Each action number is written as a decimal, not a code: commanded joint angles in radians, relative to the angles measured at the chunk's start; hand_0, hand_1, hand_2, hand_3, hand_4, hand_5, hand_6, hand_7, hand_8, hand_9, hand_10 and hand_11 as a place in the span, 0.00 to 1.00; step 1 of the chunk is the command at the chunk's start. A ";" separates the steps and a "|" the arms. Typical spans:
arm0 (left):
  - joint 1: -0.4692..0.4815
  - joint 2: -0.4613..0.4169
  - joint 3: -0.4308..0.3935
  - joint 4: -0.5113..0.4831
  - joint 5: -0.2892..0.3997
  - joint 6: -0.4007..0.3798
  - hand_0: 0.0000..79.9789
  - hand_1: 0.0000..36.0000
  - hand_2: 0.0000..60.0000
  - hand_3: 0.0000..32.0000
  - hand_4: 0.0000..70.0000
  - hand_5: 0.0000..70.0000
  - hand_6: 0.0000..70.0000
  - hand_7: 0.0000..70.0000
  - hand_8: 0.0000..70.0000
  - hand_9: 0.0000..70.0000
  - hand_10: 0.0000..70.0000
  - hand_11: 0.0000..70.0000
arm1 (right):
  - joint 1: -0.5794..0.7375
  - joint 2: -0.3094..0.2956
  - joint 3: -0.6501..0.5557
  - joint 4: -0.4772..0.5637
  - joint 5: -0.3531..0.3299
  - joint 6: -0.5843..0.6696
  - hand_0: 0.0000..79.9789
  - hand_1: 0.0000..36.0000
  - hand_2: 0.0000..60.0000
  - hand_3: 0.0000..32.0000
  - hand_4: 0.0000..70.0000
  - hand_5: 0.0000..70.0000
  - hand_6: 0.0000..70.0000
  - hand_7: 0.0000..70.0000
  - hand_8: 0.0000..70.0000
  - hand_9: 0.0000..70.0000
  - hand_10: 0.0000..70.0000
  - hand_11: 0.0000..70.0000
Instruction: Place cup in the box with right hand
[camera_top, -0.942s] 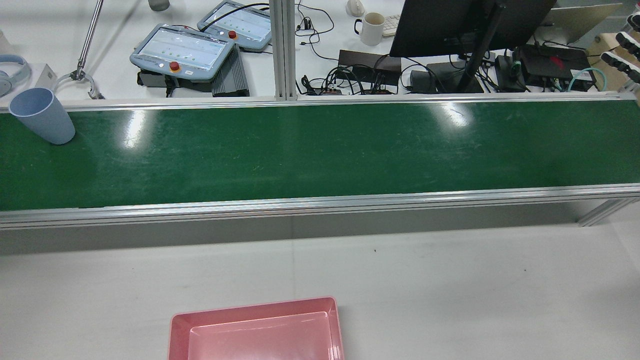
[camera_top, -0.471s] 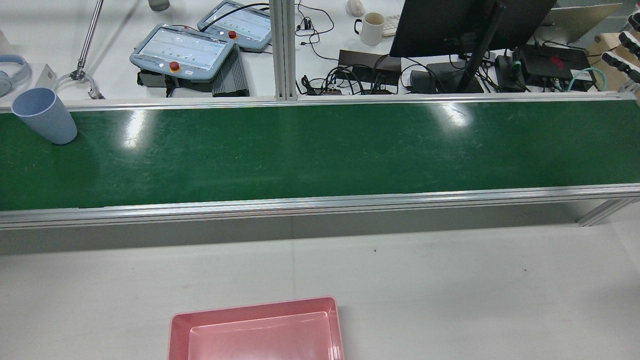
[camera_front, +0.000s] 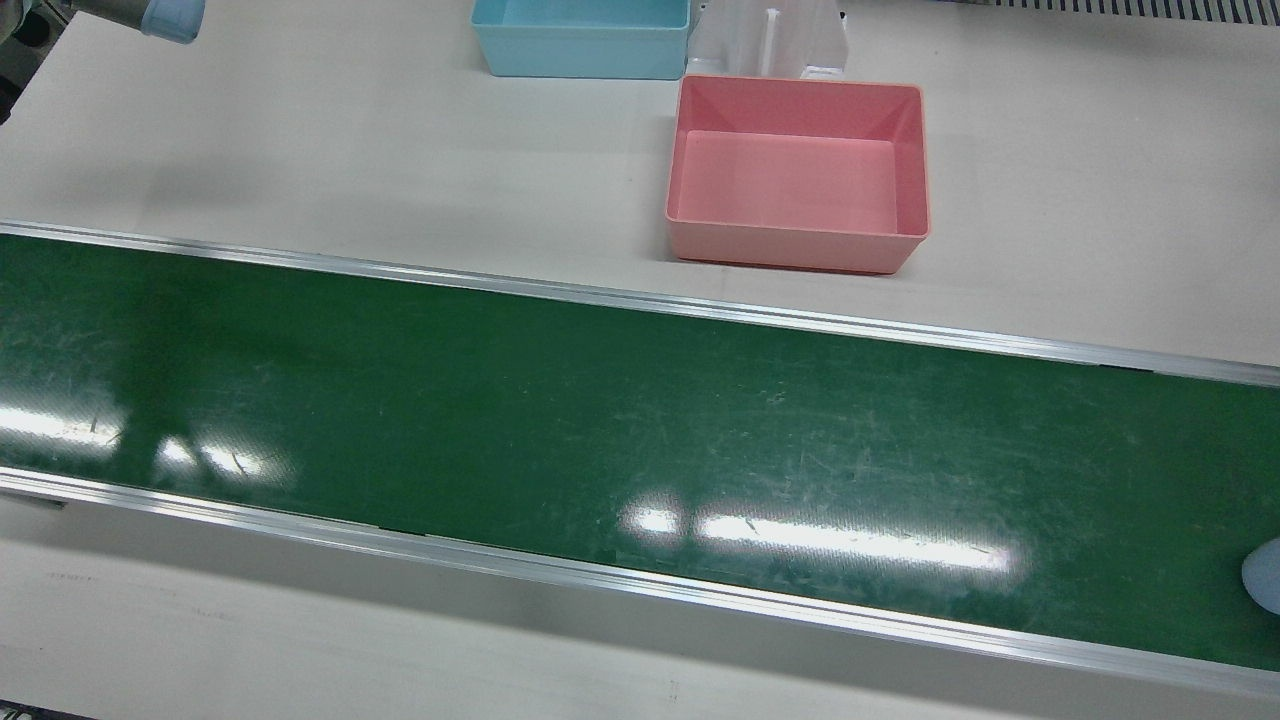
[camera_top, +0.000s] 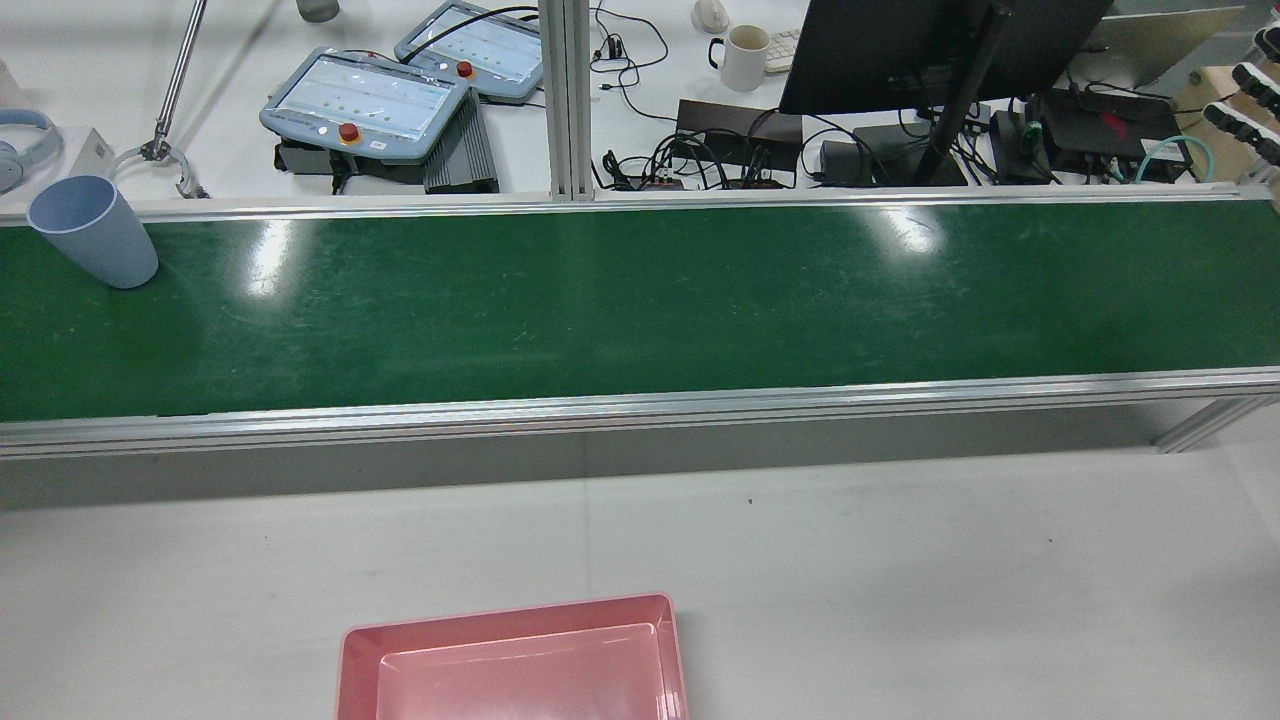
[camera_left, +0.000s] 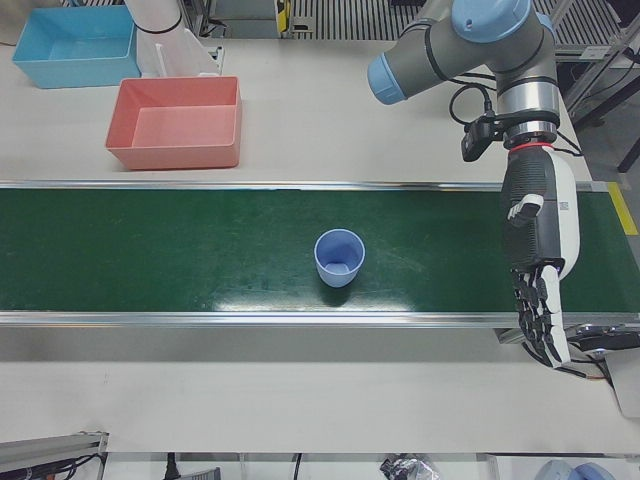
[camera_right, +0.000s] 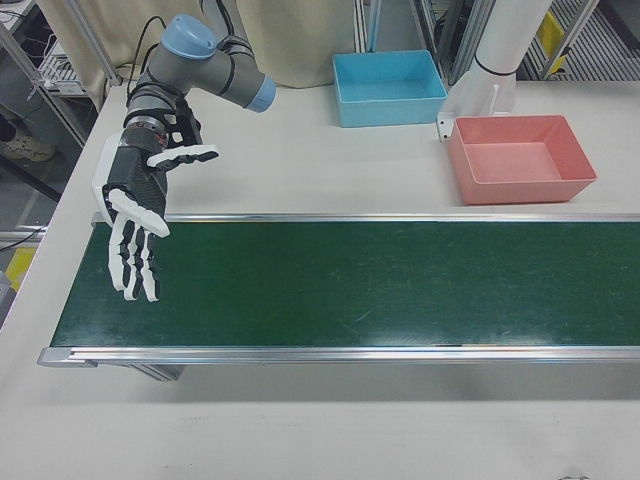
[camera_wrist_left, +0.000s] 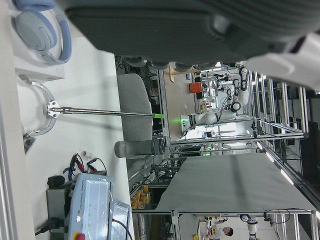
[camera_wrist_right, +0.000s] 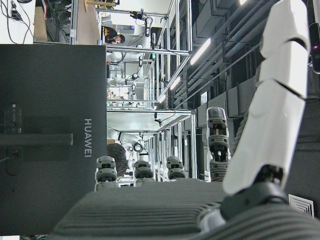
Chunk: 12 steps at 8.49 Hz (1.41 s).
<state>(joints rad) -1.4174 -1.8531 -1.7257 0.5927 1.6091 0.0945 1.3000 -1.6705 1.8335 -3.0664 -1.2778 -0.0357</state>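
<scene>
A light blue cup (camera_top: 92, 232) stands upright on the green belt (camera_top: 640, 300), at the far left in the rear view; it also shows in the left-front view (camera_left: 339, 258) and at the right edge of the front view (camera_front: 1264, 581). The pink box (camera_front: 797, 185) sits empty on the white table beside the belt (camera_right: 518, 157). My right hand (camera_right: 135, 225) is open, fingers spread, above the belt's other end, far from the cup. My left hand (camera_left: 538, 290) is open, fingers pointing out nearly level, over the belt to the right of the cup in the left-front view.
A blue box (camera_front: 580, 38) stands behind the pink one next to a white pedestal (camera_front: 768, 42). Beyond the belt are teach pendants (camera_top: 365, 100), a monitor (camera_top: 930, 50), cables and a mug (camera_top: 743, 56). Aluminium rails (camera_top: 640, 410) edge the belt.
The cup has shifted slightly to the right along the belt in the rear view. Nothing else there has moved.
</scene>
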 joint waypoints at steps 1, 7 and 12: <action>0.000 0.000 0.001 -0.001 0.000 -0.001 0.00 0.00 0.00 0.00 0.00 0.00 0.00 0.00 0.00 0.00 0.00 0.00 | 0.001 0.000 0.000 0.000 0.000 0.000 0.63 0.47 0.17 0.35 0.27 0.08 0.03 0.19 0.09 0.10 0.09 0.15; 0.002 0.002 0.001 0.002 0.000 0.001 0.00 0.00 0.00 0.00 0.00 0.00 0.00 0.00 0.00 0.00 0.00 0.00 | 0.001 0.000 0.001 0.000 0.000 0.002 0.63 0.47 0.18 0.30 0.30 0.08 0.04 0.21 0.10 0.11 0.10 0.16; 0.000 0.002 0.000 -0.001 0.000 0.001 0.00 0.00 0.00 0.00 0.00 0.00 0.00 0.00 0.00 0.00 0.00 0.00 | 0.002 -0.002 0.007 -0.002 0.000 0.002 0.63 0.48 0.18 0.31 0.30 0.08 0.04 0.22 0.10 0.12 0.10 0.16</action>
<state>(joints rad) -1.4173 -1.8515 -1.7256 0.5907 1.6091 0.0951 1.3008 -1.6714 1.8363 -3.0669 -1.2777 -0.0339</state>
